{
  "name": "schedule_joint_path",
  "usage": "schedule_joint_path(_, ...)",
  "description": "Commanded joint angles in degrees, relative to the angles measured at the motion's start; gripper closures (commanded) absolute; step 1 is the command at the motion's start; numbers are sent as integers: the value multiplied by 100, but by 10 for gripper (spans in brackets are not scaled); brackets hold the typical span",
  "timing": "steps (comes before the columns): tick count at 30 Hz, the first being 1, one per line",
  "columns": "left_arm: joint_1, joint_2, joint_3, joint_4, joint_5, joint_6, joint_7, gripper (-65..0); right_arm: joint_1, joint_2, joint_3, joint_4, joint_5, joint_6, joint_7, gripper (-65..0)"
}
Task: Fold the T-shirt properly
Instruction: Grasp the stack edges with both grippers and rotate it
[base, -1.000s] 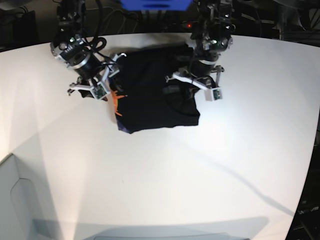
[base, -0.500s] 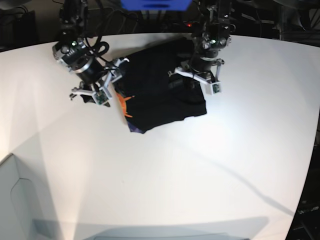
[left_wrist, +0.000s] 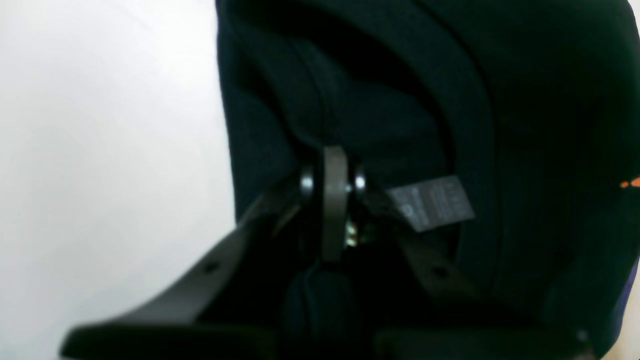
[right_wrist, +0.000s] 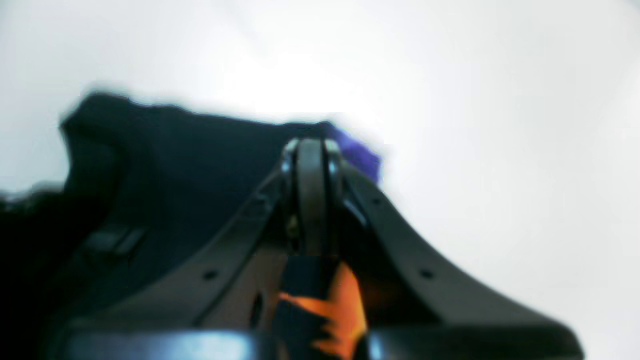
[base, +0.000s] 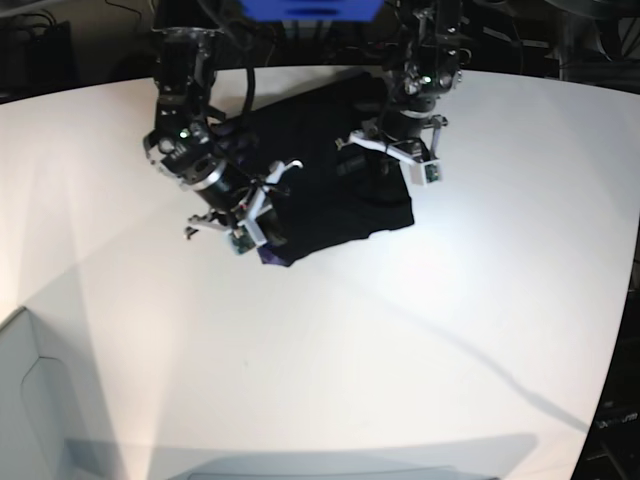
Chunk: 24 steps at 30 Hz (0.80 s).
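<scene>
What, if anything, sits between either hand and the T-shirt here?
Nothing visible does. The right hand is shut on the T-shirt at its orange-printed edge, and the left hand is shut on black cloth beside the label. Only white table surrounds them.

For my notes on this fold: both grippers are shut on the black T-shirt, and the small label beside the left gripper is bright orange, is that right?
Not quite: the label is pale grey-white, as the left wrist view shows. Both the left gripper and the right gripper are shut on the T-shirt.
</scene>
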Motion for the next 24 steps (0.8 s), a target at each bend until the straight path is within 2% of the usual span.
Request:
schedule_joint_path(1,84,11,7,-7,32,32,180,0,166,-23,-55,-45,94,17,195,0)
schedule_joint_path(7,154,2,-124,-7,32,32,180,0,562,-15,-29,-1047,85,17,239,0)
schedule_joint_path(9,163,11,-274,2,32,32,180,0,597,117,-20,-1346,85,17,274,0)
schedule_joint_path(12,181,11,-406,2,32,32,180,0,562,205,-29,-1548,94,17,608,0)
schedule_joint_path(24,348,2,-546,11,32,23,180,0,720,170,-20,-1029,85,17,696,0)
